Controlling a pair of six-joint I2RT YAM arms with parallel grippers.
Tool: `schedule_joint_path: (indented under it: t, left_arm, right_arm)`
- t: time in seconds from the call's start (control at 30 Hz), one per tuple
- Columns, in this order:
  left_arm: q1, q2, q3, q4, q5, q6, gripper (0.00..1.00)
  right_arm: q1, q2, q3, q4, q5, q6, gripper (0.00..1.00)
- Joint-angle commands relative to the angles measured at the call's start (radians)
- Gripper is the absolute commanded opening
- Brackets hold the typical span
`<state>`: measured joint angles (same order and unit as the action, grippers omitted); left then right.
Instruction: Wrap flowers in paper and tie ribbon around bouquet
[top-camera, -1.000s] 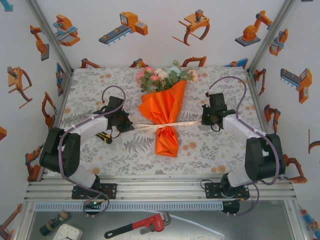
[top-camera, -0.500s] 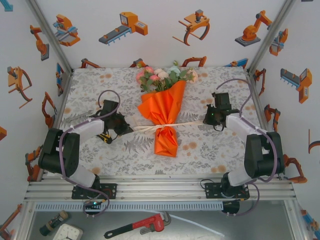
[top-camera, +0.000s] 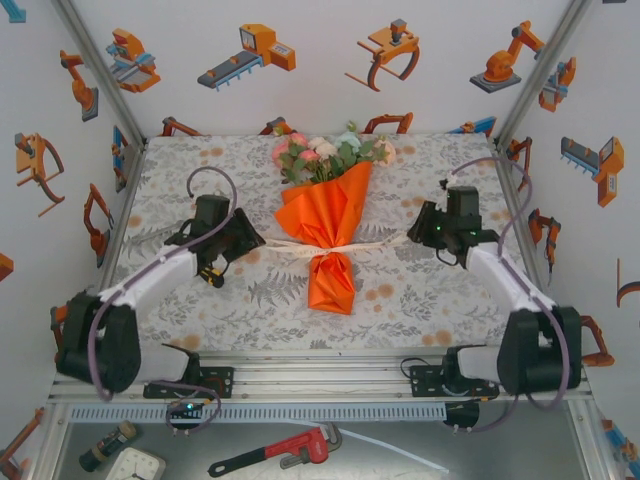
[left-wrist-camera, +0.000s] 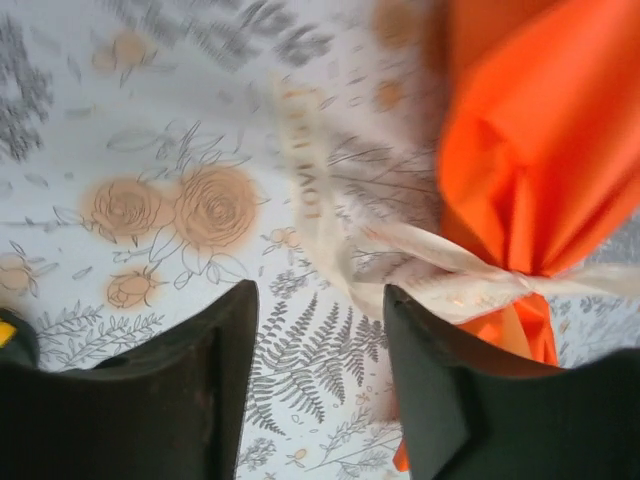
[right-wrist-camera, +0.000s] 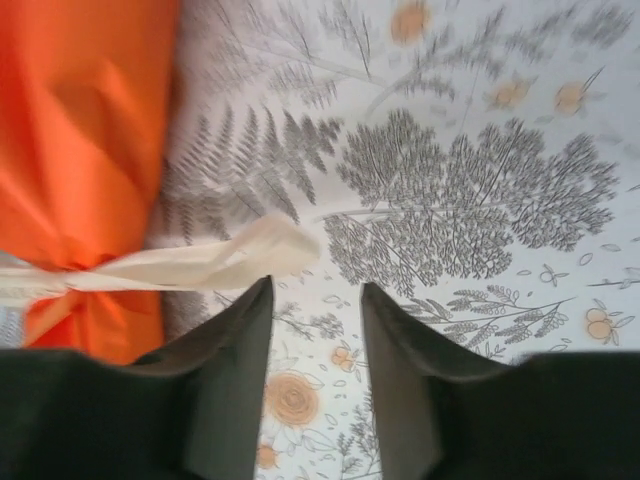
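Note:
The bouquet lies in the middle of the table: pink, white and green flowers (top-camera: 330, 152) top a cone of orange paper (top-camera: 328, 215). A cream ribbon (top-camera: 335, 247) is knotted around the cone's narrow waist, its ends trailing left and right. My left gripper (top-camera: 246, 240) stands open just left of the ribbon's left end. In the left wrist view the gripper (left-wrist-camera: 320, 290) has nothing between its jaws, with the ribbon (left-wrist-camera: 425, 268) and paper (left-wrist-camera: 540, 140) ahead. My right gripper (top-camera: 420, 232) is open too; in its own view (right-wrist-camera: 316, 285) the loose ribbon end (right-wrist-camera: 225, 260) lies ahead-left, beside the paper (right-wrist-camera: 90, 130).
A floral tablecloth (top-camera: 420, 290) covers the table. A small yellow-and-black object (top-camera: 210, 276) lies under the left arm. Walls close in on three sides. A red wrench (top-camera: 275, 452) lies on the shelf below the near rail.
Both grippers have opened and let go of the ribbon ends, which now lie slack. The right wrist has drawn away to the right, the left arm has swung slightly up and left.

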<state>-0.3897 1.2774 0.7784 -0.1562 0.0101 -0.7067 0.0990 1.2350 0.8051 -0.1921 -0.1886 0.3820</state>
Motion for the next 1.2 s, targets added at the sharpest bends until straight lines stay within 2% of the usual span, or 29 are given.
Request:
schedule_joint_path:
  t: [0.0,0.07,0.13,0.2,0.3,0.33,0.37,0.43,0.5,0.53,0.63,0.67,0.7,0.73,0.77,0.83,0.87,0.9,0.93,1.0,1.03,1.1,1.17]
  left_arm:
    - [-0.035,-0.158,-0.010,0.022,-0.163,0.156,0.64]
    - [-0.035,-0.249,-0.068,0.060,-0.231,0.212,0.72]
    - [-0.035,-0.345,-0.130,0.084,-0.332,0.320,0.80]
    - [-0.035,-0.419,-0.196,0.107,-0.437,0.457,0.85]
    - [-0.016,-0.466,-0.320,0.222,-0.755,0.594,0.95]
    - [0.011,-0.468,-0.369,0.292,-0.798,0.630,0.99]
    - [0.050,-0.465,-0.418,0.375,-0.771,0.668,0.99]
    - [0.158,-0.440,-0.488,0.490,-0.618,0.679,0.97]
    - [0.261,-0.383,-0.554,0.657,-0.409,0.669,0.97]
    - [0.305,-0.339,-0.593,0.777,-0.312,0.663,0.97]
    - [0.382,-0.134,-0.634,1.049,-0.187,0.639,0.97]
    - [0.384,-0.064,-0.633,1.147,-0.155,0.652,0.97]
    - [0.386,0.001,-0.619,1.204,-0.120,0.646,0.97]
    - [0.386,0.062,-0.587,1.194,-0.086,0.643,0.97]
    - [0.378,0.135,-0.561,1.221,-0.056,0.662,0.97]
    - [0.348,0.328,-0.531,1.403,-0.051,0.706,0.97]
    - [0.344,0.317,-0.520,1.369,-0.052,0.710,0.97]
    - [0.346,0.238,-0.479,1.171,-0.082,0.694,0.97]
    - [0.359,0.225,-0.430,1.044,-0.101,0.668,0.97]
    - [0.360,0.283,-0.387,1.060,-0.134,0.659,0.97]
    - [0.364,0.248,-0.374,0.971,-0.139,0.648,0.97]
    - [0.356,0.275,-0.389,1.048,-0.151,0.659,0.97]
    - [0.352,0.257,-0.369,0.977,-0.151,0.659,0.97]
  right_arm:
    - [-0.012,-0.151,-0.024,0.024,0.102,-0.007,0.51]
    - [-0.021,-0.212,-0.057,0.033,0.209,-0.033,0.60]
    - [-0.033,-0.244,-0.106,0.053,0.370,-0.047,0.71]
    - [-0.052,-0.241,-0.158,0.099,0.480,-0.070,0.75]
    - [-0.063,-0.172,-0.252,0.254,0.578,-0.183,0.77]
    - [-0.066,-0.138,-0.283,0.318,0.598,-0.211,0.79]
    - [-0.076,-0.103,-0.298,0.362,0.596,-0.208,0.82]
    - [-0.111,-0.032,-0.336,0.496,0.515,-0.176,0.84]
    - [-0.119,0.047,-0.432,0.804,0.470,-0.194,0.89]
    - [-0.119,0.109,-0.476,0.972,0.431,-0.251,0.98]
    - [-0.155,0.351,-0.530,1.343,0.331,-0.255,0.99]
    - [-0.156,0.293,-0.490,1.161,0.319,-0.250,0.99]
    - [-0.156,0.299,-0.444,1.088,0.325,-0.253,0.99]
    - [-0.148,0.314,-0.452,1.138,0.286,-0.279,0.99]
    - [-0.147,0.299,-0.443,1.088,0.280,-0.279,0.99]
    - [-0.146,0.302,-0.446,1.101,0.292,-0.277,0.99]
    - [-0.145,0.307,-0.451,1.121,0.304,-0.275,0.99]
    - [-0.145,0.307,-0.449,1.117,0.315,-0.269,0.99]
    - [-0.146,0.307,-0.445,1.111,0.315,-0.268,0.99]
    - [-0.145,0.308,-0.444,1.109,0.311,-0.269,0.99]
    - [-0.145,0.308,-0.443,1.108,0.310,-0.270,0.99]
    - [-0.144,0.307,-0.442,1.107,0.304,-0.271,0.99]
    - [-0.145,0.308,-0.441,1.105,0.299,-0.273,0.99]
